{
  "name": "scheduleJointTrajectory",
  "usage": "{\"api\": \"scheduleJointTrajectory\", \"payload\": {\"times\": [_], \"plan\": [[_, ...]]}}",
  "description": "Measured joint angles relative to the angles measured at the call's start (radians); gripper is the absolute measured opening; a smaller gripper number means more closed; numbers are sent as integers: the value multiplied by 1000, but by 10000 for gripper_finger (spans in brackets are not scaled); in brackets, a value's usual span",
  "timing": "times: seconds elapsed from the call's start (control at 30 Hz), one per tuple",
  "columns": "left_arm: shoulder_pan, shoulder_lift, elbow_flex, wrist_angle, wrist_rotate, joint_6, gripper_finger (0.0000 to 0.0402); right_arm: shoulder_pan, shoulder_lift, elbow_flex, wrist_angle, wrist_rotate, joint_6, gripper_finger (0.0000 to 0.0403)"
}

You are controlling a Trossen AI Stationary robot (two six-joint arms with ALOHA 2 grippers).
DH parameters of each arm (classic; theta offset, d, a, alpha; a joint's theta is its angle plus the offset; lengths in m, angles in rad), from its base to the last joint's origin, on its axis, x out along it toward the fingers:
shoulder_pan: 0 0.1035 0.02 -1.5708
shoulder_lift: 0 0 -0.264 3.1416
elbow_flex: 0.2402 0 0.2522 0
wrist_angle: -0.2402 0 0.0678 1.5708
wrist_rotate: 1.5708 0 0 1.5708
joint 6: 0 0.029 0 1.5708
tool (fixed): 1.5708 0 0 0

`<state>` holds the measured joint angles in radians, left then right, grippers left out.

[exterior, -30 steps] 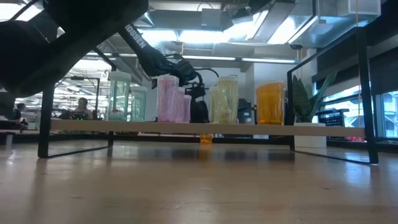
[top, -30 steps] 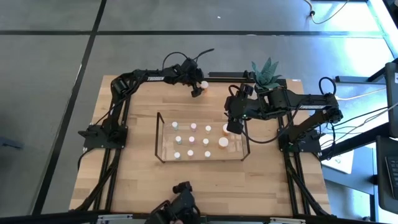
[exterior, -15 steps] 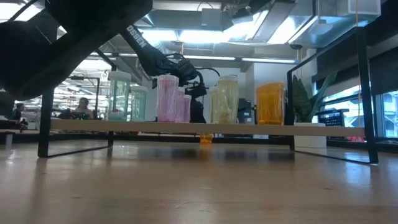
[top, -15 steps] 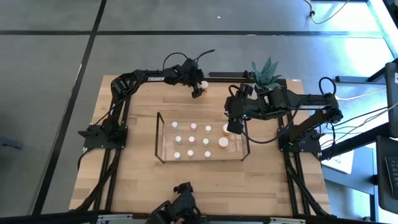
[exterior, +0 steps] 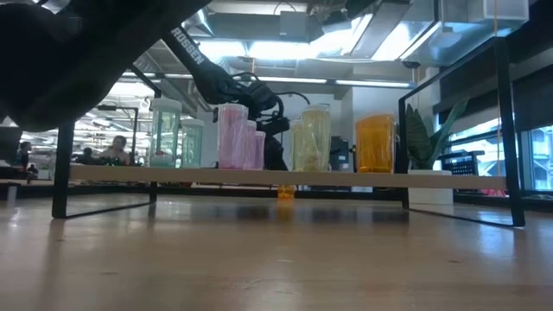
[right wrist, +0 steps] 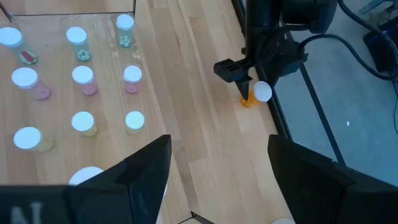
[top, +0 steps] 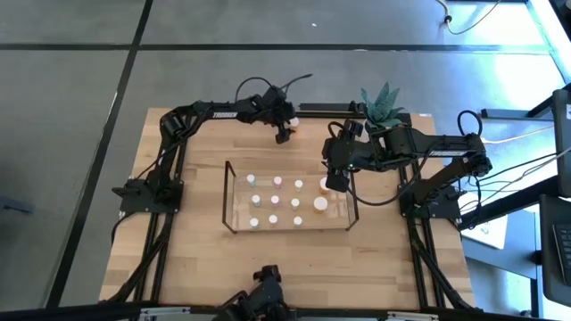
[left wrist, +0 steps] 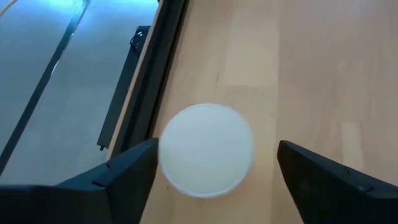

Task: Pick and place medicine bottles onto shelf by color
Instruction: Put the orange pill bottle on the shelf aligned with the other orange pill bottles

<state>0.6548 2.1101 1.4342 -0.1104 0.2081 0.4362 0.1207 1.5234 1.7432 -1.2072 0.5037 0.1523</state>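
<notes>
Standing between the spread fingers of the left gripper (left wrist: 214,163), ungripped: orange bottle (left wrist: 206,150), white-capped.

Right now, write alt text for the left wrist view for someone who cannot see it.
The left gripper looks down at a slant on the round white cap of a medicine bottle that stands between its two dark fingers, one finger at the cap's edge, the other clear of it. The bottle stands on a wooden table beside a black rail.
</notes>
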Motion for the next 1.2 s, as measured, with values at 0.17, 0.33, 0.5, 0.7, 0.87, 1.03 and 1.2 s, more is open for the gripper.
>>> {"api": "scheduleJointTrajectory", "payload": {"times": [0.17, 0.33, 0.5, 0.7, 0.87, 1.03, 1.2], "plan": [[-2, 0, 0, 0, -5, -8, 288, 0, 0, 0, 0, 0, 0, 268], [-2, -1, 0, 0, -5, -7, 246, 0, 0, 0, 1, 0, 0, 268], [-2, -2, 0, 0, -5, -7, 209, 0, 0, 0, 1, 0, -1, 268], [-2, -2, 0, -1, -5, -7, 193, 0, 0, 0, 1, 0, -2, 268], [-2, -2, 0, -1, -10, -8, 192, 0, 0, 0, 1, 0, -3, 268], [-2, -10, 0, -14, -16, -14, 191, 0, 0, 0, 1, 0, -1, 268], [-2, -71, 0, -30, -39, -25, 191, 0, 0, 0, 0, 0, -1, 268]]}}
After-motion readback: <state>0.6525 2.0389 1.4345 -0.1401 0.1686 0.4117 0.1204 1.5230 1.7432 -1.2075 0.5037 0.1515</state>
